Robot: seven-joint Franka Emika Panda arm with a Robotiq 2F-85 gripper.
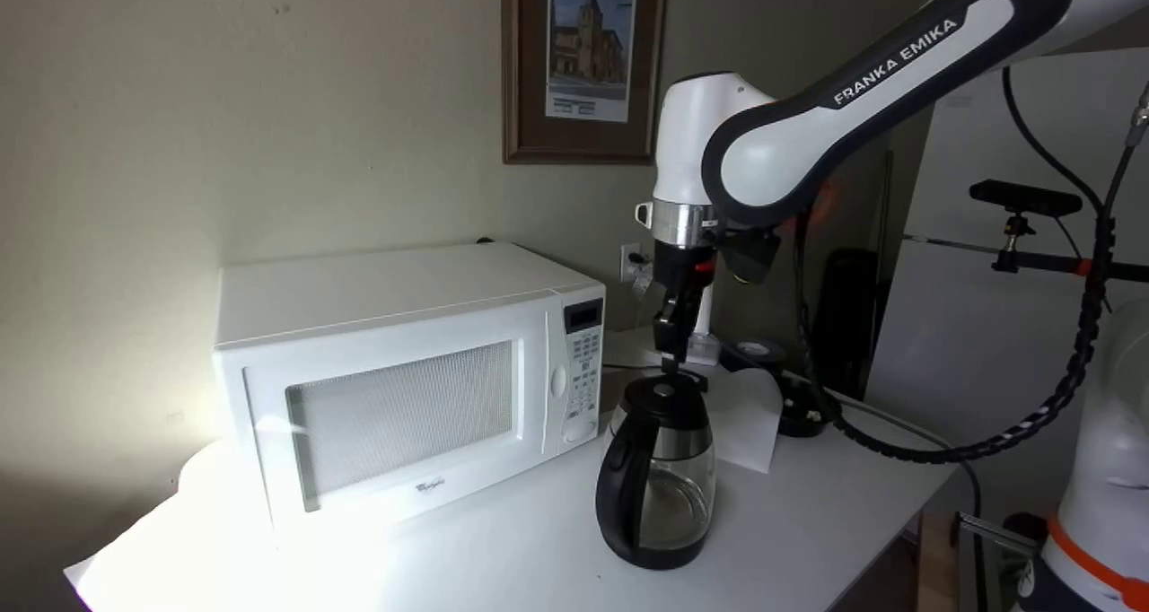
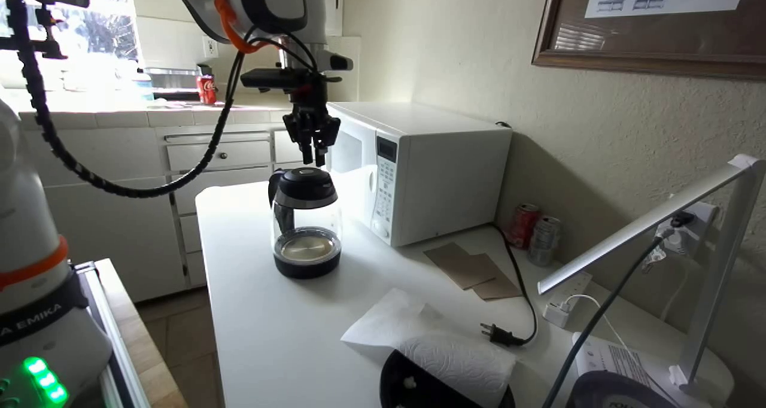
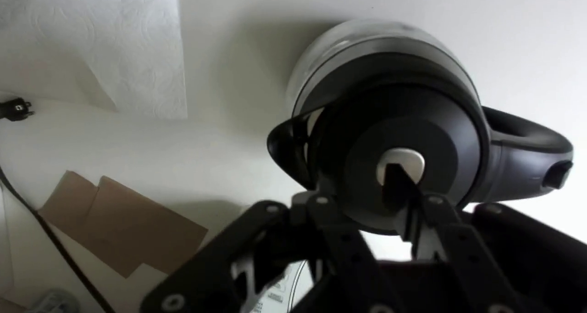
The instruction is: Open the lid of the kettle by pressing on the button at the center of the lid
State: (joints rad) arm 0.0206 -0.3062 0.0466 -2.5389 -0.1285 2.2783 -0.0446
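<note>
The kettle (image 1: pixel 678 509) stands upright on the white table, with a clear glass body and a black base (image 2: pixel 307 268). Its black lid (image 1: pixel 666 403) is closed, and the lid also shows in the wrist view (image 3: pixel 431 129). A silver button (image 3: pixel 409 159) sits at the lid's centre. My gripper (image 2: pixel 314 158) points down just above the lid, its fingertips a little apart and empty. In the wrist view one finger of the gripper (image 3: pixel 360 180) overlaps the button; the other blends into the dark lid. I cannot tell whether the fingertip touches the button. The handle (image 3: pixel 523 166) extends to one side.
A white microwave (image 1: pixel 404 397) stands close beside the kettle. Paper towel (image 2: pixel 443 348), brown cardboard (image 2: pixel 473 270), a black plug and cord (image 2: pixel 502 336), a dark bowl (image 2: pixel 413 381) and a lamp (image 2: pixel 646 225) share the table. Cans (image 2: pixel 526 222) stand by the wall.
</note>
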